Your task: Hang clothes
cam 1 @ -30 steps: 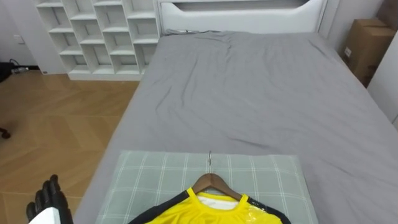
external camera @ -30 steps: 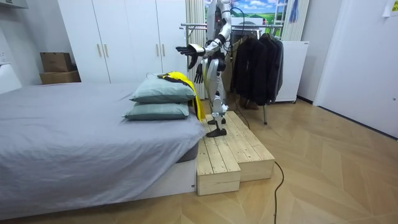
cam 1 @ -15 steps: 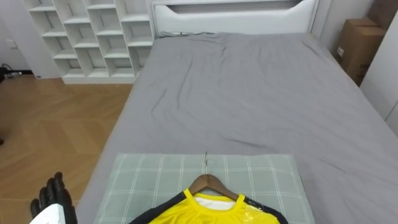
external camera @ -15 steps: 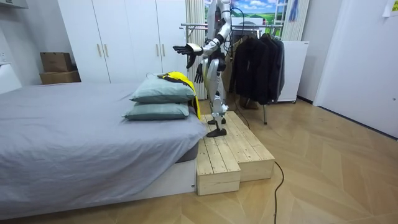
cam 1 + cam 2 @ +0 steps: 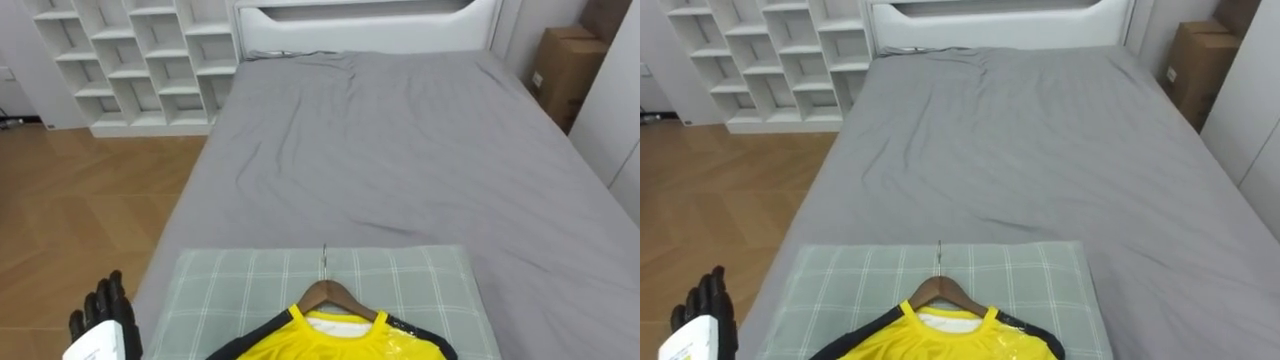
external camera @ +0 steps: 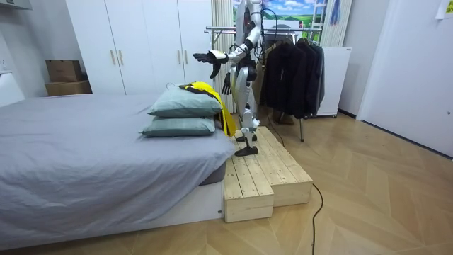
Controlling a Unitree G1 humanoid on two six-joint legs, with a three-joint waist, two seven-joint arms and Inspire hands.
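Yellow, black-trimmed shirt (image 5: 345, 345) lies on its brown wooden hanger (image 5: 337, 294) atop the pale green checked pillow (image 5: 225, 290). Left hand (image 5: 108, 320), fingers straight and empty, hovers off the pillow's left edge. Right hand (image 6: 226, 83) hangs back from the pillow. Recommended: grasp the hanger's neck below the thin metal hook (image 5: 324, 262), not the cloth, and lift level.

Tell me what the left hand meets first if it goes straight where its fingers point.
Nothing near. The open left hand hovers left of the pillow, fingers pointing ahead beside the bed. The way looks free over the floor; probably the white shelf unit comes first, though depth is unclear.
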